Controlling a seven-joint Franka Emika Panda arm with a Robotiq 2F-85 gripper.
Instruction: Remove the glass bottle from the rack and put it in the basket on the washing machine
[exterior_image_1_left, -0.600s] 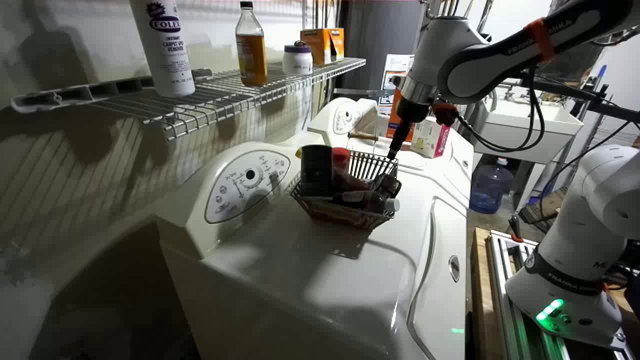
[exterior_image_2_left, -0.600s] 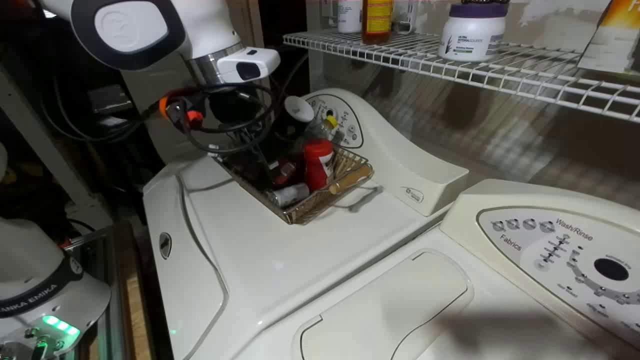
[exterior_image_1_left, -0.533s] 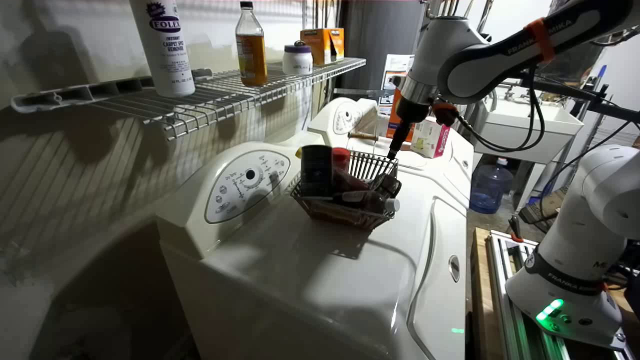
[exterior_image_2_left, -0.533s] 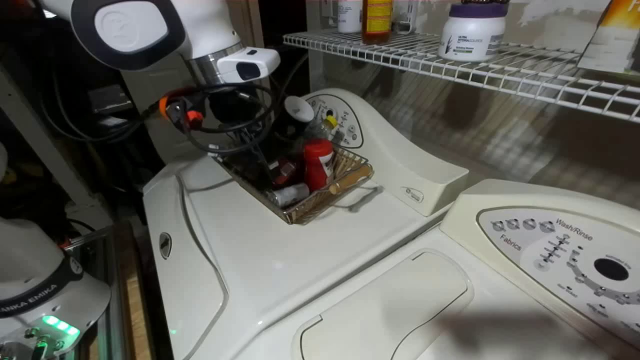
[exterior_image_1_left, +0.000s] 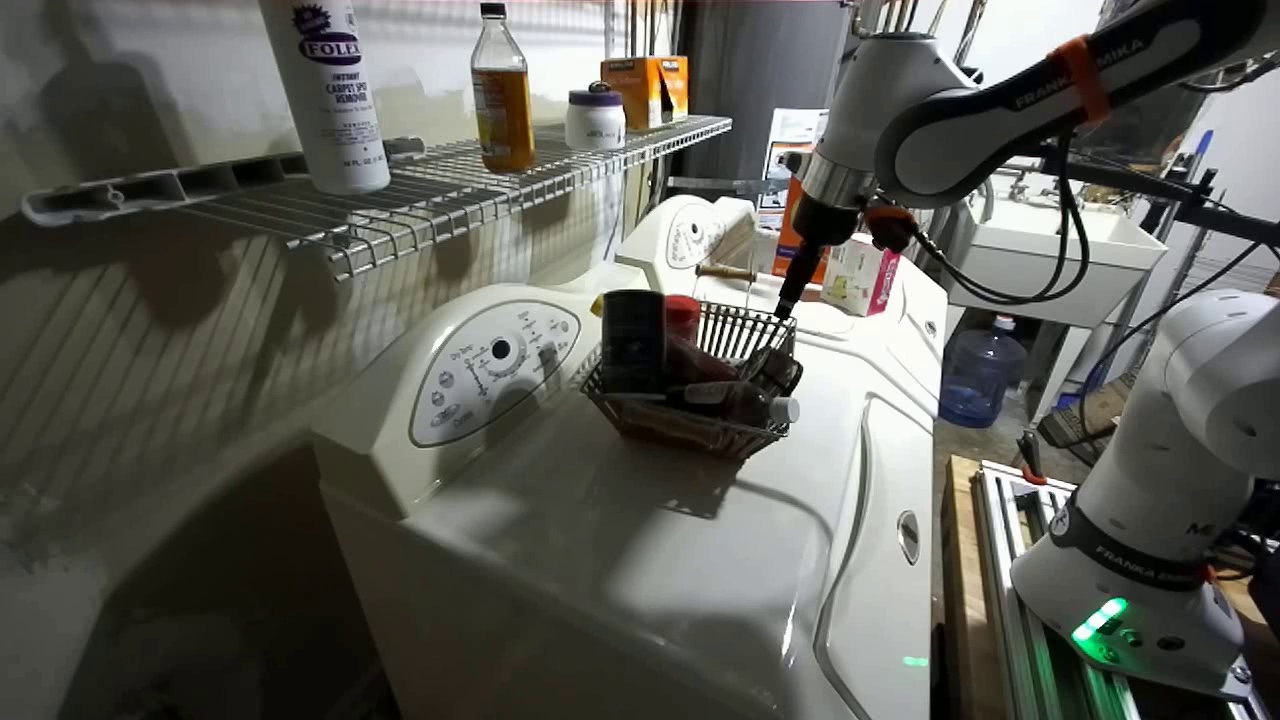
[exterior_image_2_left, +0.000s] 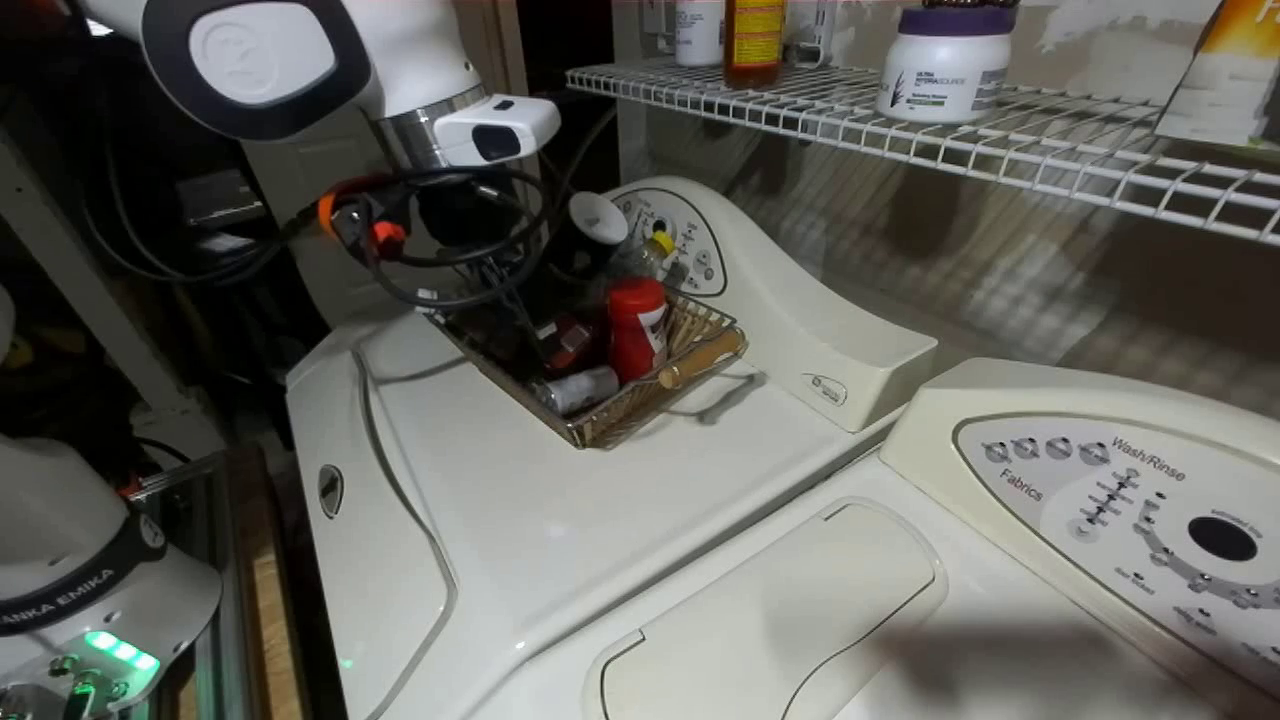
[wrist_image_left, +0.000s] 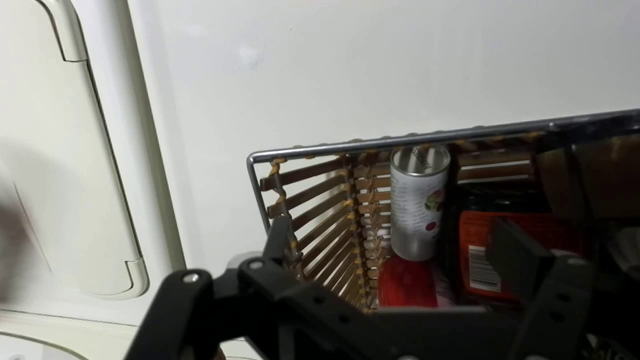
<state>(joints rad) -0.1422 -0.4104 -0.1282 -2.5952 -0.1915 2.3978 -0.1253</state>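
A clear bottle with amber contents and a dark cap (exterior_image_1_left: 505, 105) stands on the white wire rack (exterior_image_1_left: 460, 195). A brown bottle with a white cap (exterior_image_1_left: 745, 403) lies in the dark basket (exterior_image_1_left: 700, 436), cap over the rim. I cannot tell which is the task's glass bottle. The basket stands on a white machine (exterior_image_1_left: 600, 560) with a dial panel. My gripper (wrist_image_left: 400, 242) is open and empty over the basket. One finger is by the basket's corner, the other over a red-labelled item (wrist_image_left: 480, 240). In an exterior view, dark shade and cables partly hide it.
The basket holds a silver can (wrist_image_left: 419, 210), a red container (exterior_image_2_left: 637, 330) and a black canister (exterior_image_1_left: 633, 340). Its wooden handle (exterior_image_2_left: 703, 358) hangs outside. A white spray bottle (exterior_image_1_left: 340, 120) and a jar (exterior_image_1_left: 595, 120) stand on the rack. A second machine (exterior_image_2_left: 1150, 480) reads Wash/Rinse.
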